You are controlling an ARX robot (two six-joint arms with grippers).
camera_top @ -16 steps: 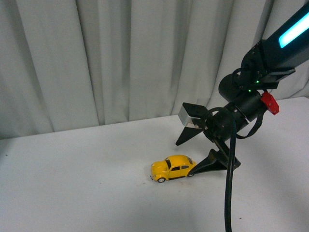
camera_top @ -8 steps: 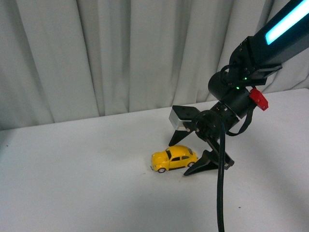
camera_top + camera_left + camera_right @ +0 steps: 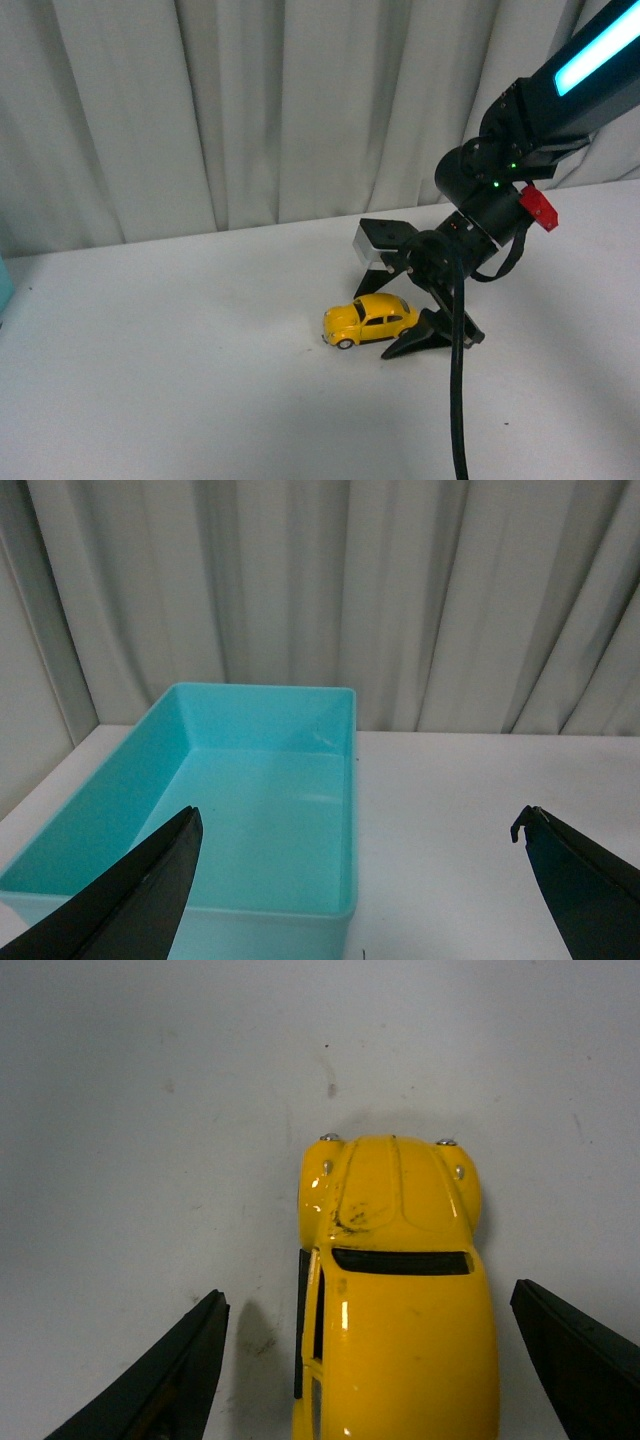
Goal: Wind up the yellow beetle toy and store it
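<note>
The yellow beetle toy [image 3: 371, 319] stands on its wheels on the white table [image 3: 180, 380], nose pointing left in the front view. My right gripper [image 3: 400, 305] is open and low at the table, one finger behind the car's rear and one in front of it. In the right wrist view the toy [image 3: 395, 1290] lies between the two black fingers [image 3: 165, 1380], apart from both, with its hood pointing away. My left gripper [image 3: 360, 825] is open and empty, out of the front view.
A teal bin [image 3: 130, 820] stands on the table against the grey curtain [image 3: 330, 590] in the left wrist view, and a sliver of it shows at the front view's left edge [image 3: 3, 290]. A black cable [image 3: 460, 400] hangs from the right arm.
The view has shifted, and the teal bin's edge now shows at the left. The right gripper has come lower around the toy's rear. The toy still stands on the table.
</note>
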